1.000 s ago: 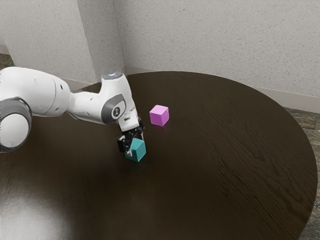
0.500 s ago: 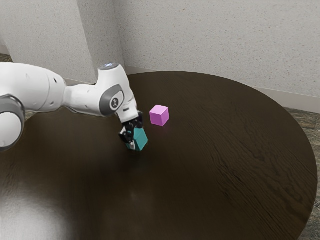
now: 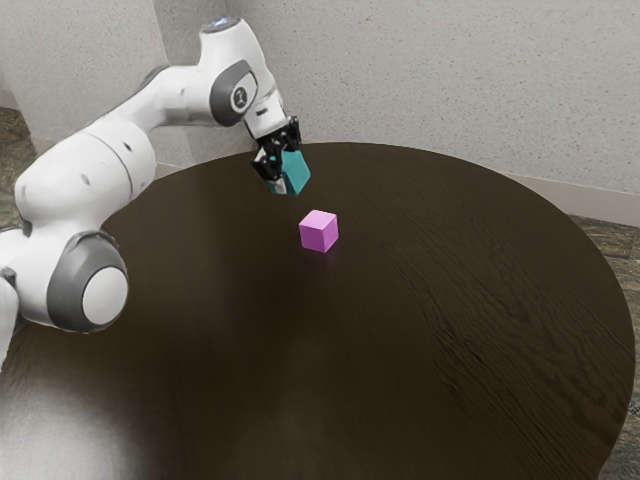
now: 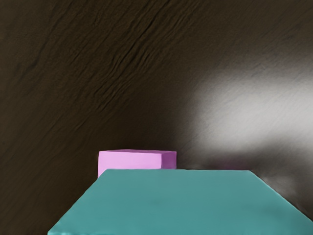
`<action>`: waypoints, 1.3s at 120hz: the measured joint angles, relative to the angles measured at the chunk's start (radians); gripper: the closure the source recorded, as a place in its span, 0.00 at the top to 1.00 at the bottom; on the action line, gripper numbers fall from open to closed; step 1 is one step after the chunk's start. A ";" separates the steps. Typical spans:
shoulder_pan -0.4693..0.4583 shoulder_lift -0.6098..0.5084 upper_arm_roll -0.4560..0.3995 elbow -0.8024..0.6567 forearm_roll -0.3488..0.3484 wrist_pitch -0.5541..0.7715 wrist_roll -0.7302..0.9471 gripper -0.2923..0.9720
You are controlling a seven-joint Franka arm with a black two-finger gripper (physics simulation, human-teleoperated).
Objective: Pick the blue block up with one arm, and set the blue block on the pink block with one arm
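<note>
so the small teal-blue cube block (image 3: 295, 170) is up in the air, clamped between the black fingers (image 3: 266, 162) of the white robot arm (image 3: 120, 150); the fingers are closed on it from two sides and it hangs a bit tilted, well clear of the round dark wooden bench (image 3: 450, 300); nothing under it but bare wood as far as I can tell

the small pink cube block (image 3: 318, 231) sits flat on the bench, on its own, lower down and slightly toward the exterior view's right of the held cube; the two are apart, not touching; in the wrist view the blue block (image 4: 181, 200) sits big right under the hand, and the pink block (image 4: 137, 160) peeks out just past its far edge, with dark bench (image 4: 98, 73) grain beyond

my read: the pick-up part looks done and we're in the carry step, heading for the stack; the placing isn't done yet

what the next move calls for, imo: get the hand over the pink block so the blue one sits square above its top face; level out that tilt if possible, since a cube landing on an edge could tip or slide off; then come down gently until the faces meet, and only then let go; the pink top isn't a big target, so the centring matters more than the speed
</note>
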 joint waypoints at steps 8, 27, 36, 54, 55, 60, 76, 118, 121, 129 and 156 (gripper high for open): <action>0.010 0.064 0.002 0.097 -0.002 -0.041 0.012 0.34; 0.035 0.216 0.000 0.271 -0.006 -0.062 0.050 0.35; 0.034 0.233 -0.002 0.288 -0.008 -0.043 0.069 0.35; 0.014 0.247 -0.008 0.292 -0.023 0.007 0.102 0.36; 0.014 0.248 -0.008 0.292 -0.024 0.009 0.104 0.36; 0.013 0.254 -0.008 0.292 -0.031 0.024 0.112 0.36; 0.010 0.279 -0.009 0.291 -0.067 0.073 0.142 0.36; 0.029 0.318 -0.010 0.281 -0.177 0.190 0.233 0.38; 0.029 0.319 -0.010 0.280 -0.180 0.195 0.239 0.39; 0.030 0.327 -0.010 0.279 -0.185 0.203 0.255 0.49; 0.031 0.332 -0.009 0.278 -0.187 0.213 0.295 0.67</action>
